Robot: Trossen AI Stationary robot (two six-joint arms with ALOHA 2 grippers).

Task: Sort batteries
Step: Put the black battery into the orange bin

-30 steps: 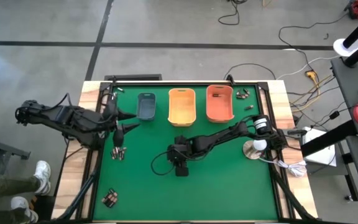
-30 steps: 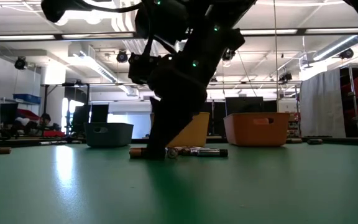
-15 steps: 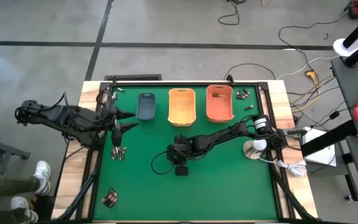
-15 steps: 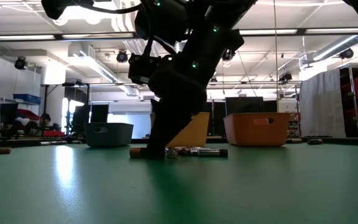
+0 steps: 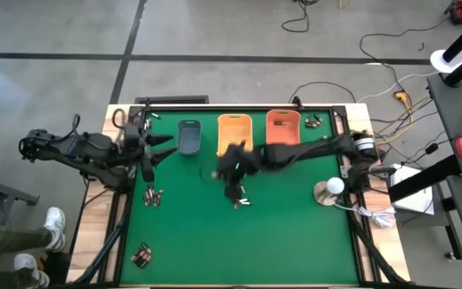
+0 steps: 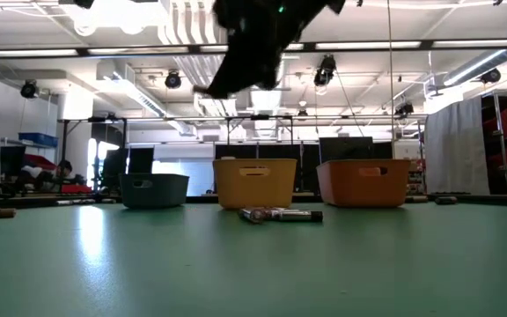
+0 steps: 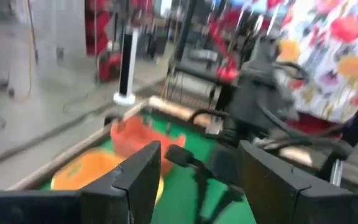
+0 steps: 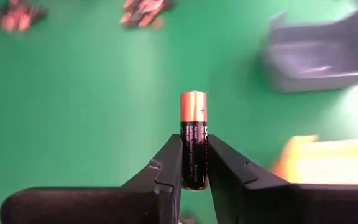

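Note:
My right gripper [image 5: 233,167] hangs above the middle of the green mat, near the yellow-orange bin [image 5: 234,133], and is shut on a black battery with a copper end [image 8: 193,134]. A few batteries [image 5: 241,197] lie on the mat below it and also show in the low view [image 6: 280,214]. My left gripper [image 5: 165,148] is open and empty at the mat's left side, beside the grey-blue bin [image 5: 188,136]. The orange bin [image 5: 283,132] stands to the right of the yellow-orange one. My right gripper pinches the battery's black lower half [image 8: 193,169] between its two fingers. The battery lies along the fingers, and its copper end [image 8: 193,99] sticks out past the fingertips. It is lifted clear of the mat.
More battery piles lie at the mat's left [image 5: 152,195], near left corner [image 5: 142,255] and far right [image 5: 312,122]. The three bins stand in a row along the far edge. A round lamp [image 5: 327,191] sits at the right edge.
My right gripper has risen from the batteries in the middle of the mat with one battery and gone toward the far edge, near the yellow-orange bin. The other batteries stay on the mat. My left gripper has risen a little.

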